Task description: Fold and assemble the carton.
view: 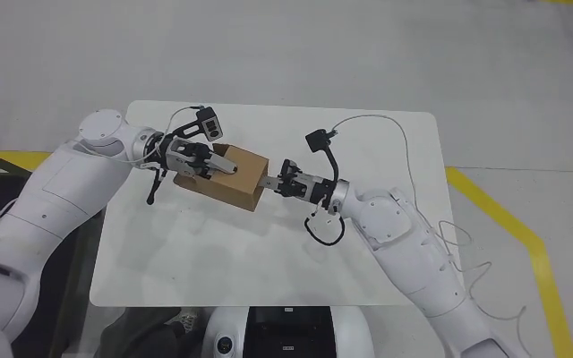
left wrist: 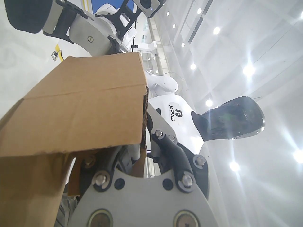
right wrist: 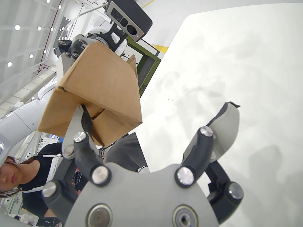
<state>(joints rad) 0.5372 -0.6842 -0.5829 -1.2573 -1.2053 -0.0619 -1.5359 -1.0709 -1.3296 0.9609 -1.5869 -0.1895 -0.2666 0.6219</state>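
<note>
Carton (view: 229, 177) lies left of centre in the top view, over the white table (view: 358, 251), between the two arms. The left arm comes in from the left edge. Its gripper (view: 218, 165) is at the carton's upper-left end, jaws apart, with one black pad (left wrist: 227, 119) clear of the cardboard. The right arm stretches up from the lower right. Its gripper (view: 272, 183) is spread wide, with one finger (right wrist: 80, 119) tucked into the carton's end. The cardboard is plain brown and creased, the end flaps partly folded.

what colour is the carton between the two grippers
Plain brown cardboard. The carton shows best in the right wrist view.
</note>
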